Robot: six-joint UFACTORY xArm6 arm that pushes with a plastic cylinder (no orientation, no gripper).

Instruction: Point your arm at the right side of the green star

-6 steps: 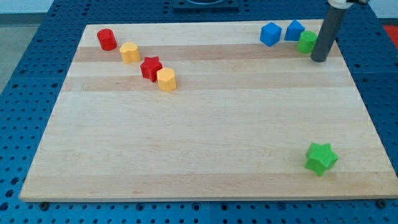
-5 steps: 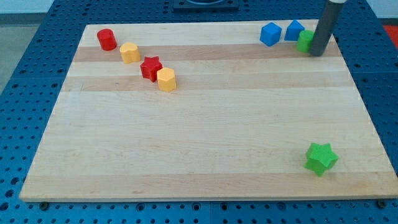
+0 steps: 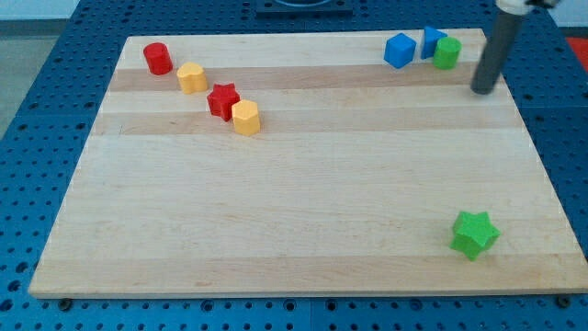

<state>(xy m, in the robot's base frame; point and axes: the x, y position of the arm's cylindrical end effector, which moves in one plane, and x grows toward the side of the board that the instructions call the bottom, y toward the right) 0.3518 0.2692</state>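
Observation:
The green star [image 3: 475,233] lies on the wooden board [image 3: 303,184] near the view's bottom right corner. My tip [image 3: 481,91] is at the view's top right, far above the star and slightly to its right. It stands just right of and below a green cylinder [image 3: 447,52], apart from it. Nothing touches the star.
Two blue blocks [image 3: 400,50] [image 3: 432,40] sit beside the green cylinder at the top right. At the top left are a red cylinder [image 3: 157,58], a yellow block [image 3: 191,77], a red star [image 3: 222,100] and a second yellow block [image 3: 245,118].
My tip moved up against the green cylinder, nudged it slightly up and left, then moved right and down, away from it. The green star has not moved.

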